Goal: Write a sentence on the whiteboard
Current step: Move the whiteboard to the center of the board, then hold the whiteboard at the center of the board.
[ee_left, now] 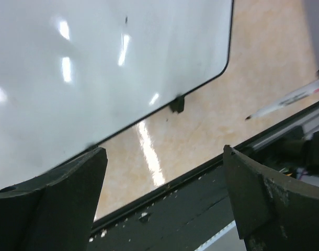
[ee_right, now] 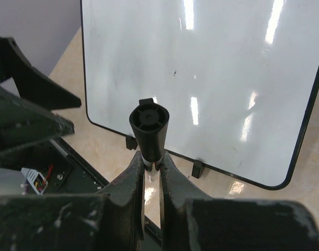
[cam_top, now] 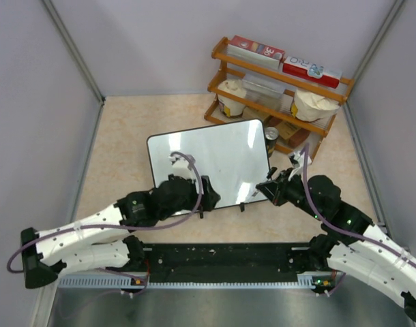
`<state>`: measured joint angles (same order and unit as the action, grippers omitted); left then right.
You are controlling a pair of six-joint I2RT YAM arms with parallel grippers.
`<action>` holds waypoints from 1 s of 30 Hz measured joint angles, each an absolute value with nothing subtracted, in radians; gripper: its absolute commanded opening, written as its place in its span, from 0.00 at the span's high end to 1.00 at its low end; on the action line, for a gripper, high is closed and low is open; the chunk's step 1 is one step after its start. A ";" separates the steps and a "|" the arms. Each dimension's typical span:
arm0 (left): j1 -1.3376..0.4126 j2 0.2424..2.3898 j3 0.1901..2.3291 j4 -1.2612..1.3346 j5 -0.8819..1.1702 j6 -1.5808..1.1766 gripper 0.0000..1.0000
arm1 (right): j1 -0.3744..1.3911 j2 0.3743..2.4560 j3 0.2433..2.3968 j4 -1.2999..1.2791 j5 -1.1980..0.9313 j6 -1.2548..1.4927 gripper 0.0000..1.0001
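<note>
The whiteboard [cam_top: 211, 163] lies flat in the middle of the table, its small black feet along the near edge. Its surface is blank apart from tiny specks; no sentence shows on it. My left gripper [cam_top: 204, 196] is open and empty at the board's near edge; in the left wrist view [ee_left: 164, 151] its jaws stand wide apart over the table beside the board [ee_left: 97, 68]. My right gripper [cam_top: 269, 187] is shut on a marker [ee_right: 149, 125] at the board's near right corner, above the near edge of the board [ee_right: 212, 78]. The marker also shows in the left wrist view [ee_left: 290, 99].
A wooden shelf rack [cam_top: 279, 88] with boxes, bowls and a can [cam_top: 271, 135] stands at the back right, close to the board's far right corner. A black base strip [cam_top: 221, 259] runs along the near edge. Grey walls close in the left, the right and the back.
</note>
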<state>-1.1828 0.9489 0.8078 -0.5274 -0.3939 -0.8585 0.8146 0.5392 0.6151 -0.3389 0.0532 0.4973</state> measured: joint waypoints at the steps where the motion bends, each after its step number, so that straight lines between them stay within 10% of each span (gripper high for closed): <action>1: -1.121 0.918 0.807 -0.497 -0.352 -0.826 0.05 | 0.815 0.538 0.615 -0.339 0.054 0.497 1.00; 19: -0.339 0.851 0.641 -0.125 0.501 -0.721 0.03 | 0.813 0.524 0.600 -0.348 0.055 0.490 1.00; 30: -0.158 0.773 0.576 -0.081 0.657 -0.723 0.01 | 0.807 0.543 0.603 -0.331 0.005 0.477 1.00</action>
